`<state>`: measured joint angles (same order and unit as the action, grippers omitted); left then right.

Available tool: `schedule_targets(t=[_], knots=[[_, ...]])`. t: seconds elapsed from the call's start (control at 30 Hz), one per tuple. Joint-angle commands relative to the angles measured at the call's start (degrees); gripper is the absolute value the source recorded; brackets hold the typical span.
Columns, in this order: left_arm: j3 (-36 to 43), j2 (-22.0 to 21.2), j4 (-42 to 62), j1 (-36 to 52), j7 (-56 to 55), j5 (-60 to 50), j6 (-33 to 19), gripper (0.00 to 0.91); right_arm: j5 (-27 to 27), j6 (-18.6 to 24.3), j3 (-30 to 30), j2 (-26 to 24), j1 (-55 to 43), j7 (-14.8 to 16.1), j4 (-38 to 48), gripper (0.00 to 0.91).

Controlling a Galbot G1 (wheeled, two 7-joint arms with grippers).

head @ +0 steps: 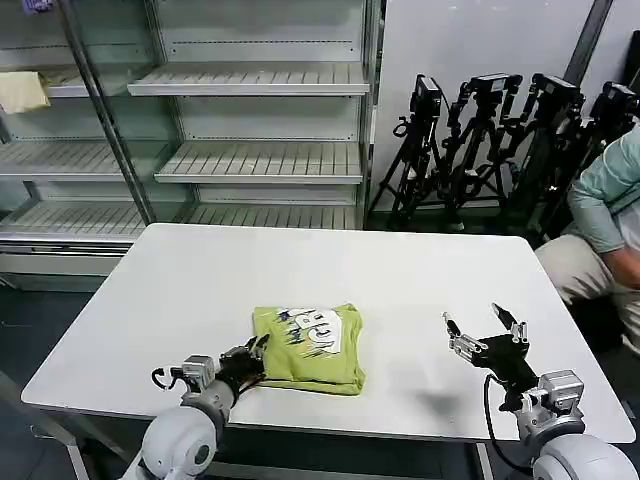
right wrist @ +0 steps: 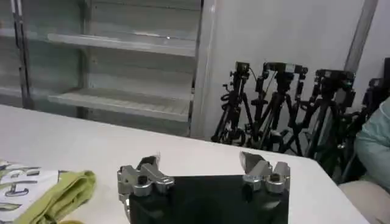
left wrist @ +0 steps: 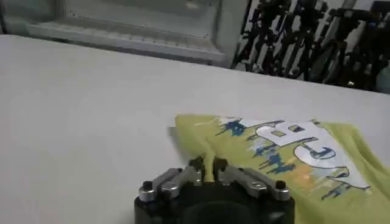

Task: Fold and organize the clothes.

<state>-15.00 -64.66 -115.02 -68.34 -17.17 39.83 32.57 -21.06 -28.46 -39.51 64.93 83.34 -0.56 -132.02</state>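
Observation:
The clothes are one lime yellow-green T-shirt (head: 310,350), folded into a compact rectangle near the table's front edge, with a white and blue print on top. In the left wrist view the T-shirt (left wrist: 286,152) lies just beyond my left gripper (left wrist: 206,165). That left gripper (head: 255,352) sits at the shirt's left edge, its fingers pinched together on the fabric there. My right gripper (head: 483,328) hovers open over bare table to the right of the shirt, nothing between its fingers. From the right wrist view the right gripper (right wrist: 201,164) is wide open and the shirt's edge (right wrist: 55,192) lies off to one side.
The white table (head: 300,270) is bare around the shirt. Behind it stand metal shelves (head: 250,150) with a pale cream cloth (head: 22,92) on one, and several black tripods (head: 500,140). A seated person (head: 610,220) is at the far right.

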Motion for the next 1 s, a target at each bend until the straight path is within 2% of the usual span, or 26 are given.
schedule_targets(t=[0.03, 0.17, 0.23, 0.27, 0.33, 0.4, 0.5, 0.57, 0.7, 0.8, 0.9, 0.97, 1.0], knots=[[-6.75, 3.21, -1.79, -1.17, 4.02, 1.48, -0.40, 0.010, 0.36, -0.18, 0.65, 0.11, -1.22, -0.03, 0.44, 0.907], [-18.23, 9.94, -2.99, -3.53, 6.90, 3.75, 0.47, 0.010, 0.79, -0.52, 1.36, -0.15, -2.60, -0.24, 0.88, 0.907], [-28.00, 15.33, -2.17, -5.81, 9.28, 3.63, 0.47, 0.010, 0.85, -0.56, 1.74, -0.06, -3.22, -0.24, 0.96, 0.907], [-29.02, 17.11, -1.94, -7.01, 9.85, 3.71, 0.49, 0.010, 0.89, -0.53, 2.00, -0.04, -3.45, -0.23, 1.01, 0.907], [-40.23, 21.33, -0.39, -9.94, 11.60, 3.69, 0.51, 0.010, 1.03, -0.43, 2.56, -0.17, -4.46, -0.19, 1.28, 0.907], [-45.17, 23.53, -0.72, -11.32, 13.08, 3.20, 0.55, 0.010, 1.05, -0.44, 3.45, -0.22, -5.69, -0.18, 1.71, 0.907], [-47.98, 24.24, -5.14, -11.39, 14.67, -0.28, 0.54, 0.010, 1.14, -0.52, 4.13, -0.18, -6.71, -0.18, 1.79, 0.907], [-46.44, 23.63, -8.79, -11.01, 14.53, -0.79, 0.57, 0.010, 1.16, -0.58, 4.24, -0.12, -6.64, -0.17, 1.64, 0.907], [-33.62, 17.98, -18.25, -11.24, 14.58, -7.61, 0.56, 0.010, 1.38, -0.50, 3.93, -0.06, -5.53, 0.00, 1.46, 0.907], [-17.78, 14.61, -21.06, -11.01, 14.02, -14.68, 0.50, 0.010, 1.43, -0.46, 3.58, -0.27, -4.84, 0.05, 1.41, 0.907], [-0.28, 9.27, -20.17, -9.66, 11.41, -17.81, 0.51, 0.010, 1.78, -0.70, 4.08, -0.21, -5.50, 0.00, 1.31, 0.907], [6.48, 5.97, -19.51, -8.71, 11.40, -22.30, 0.46, 0.010, 2.01, -0.96, 4.37, 0.02, -5.91, -0.06, 1.28, 0.907], [10.30, 2.71, -18.36, -7.97, 11.29, -25.42, 0.44, 0.010, 2.51, -1.14, 4.73, 0.21, -6.20, -0.10, 1.24, 0.907]])
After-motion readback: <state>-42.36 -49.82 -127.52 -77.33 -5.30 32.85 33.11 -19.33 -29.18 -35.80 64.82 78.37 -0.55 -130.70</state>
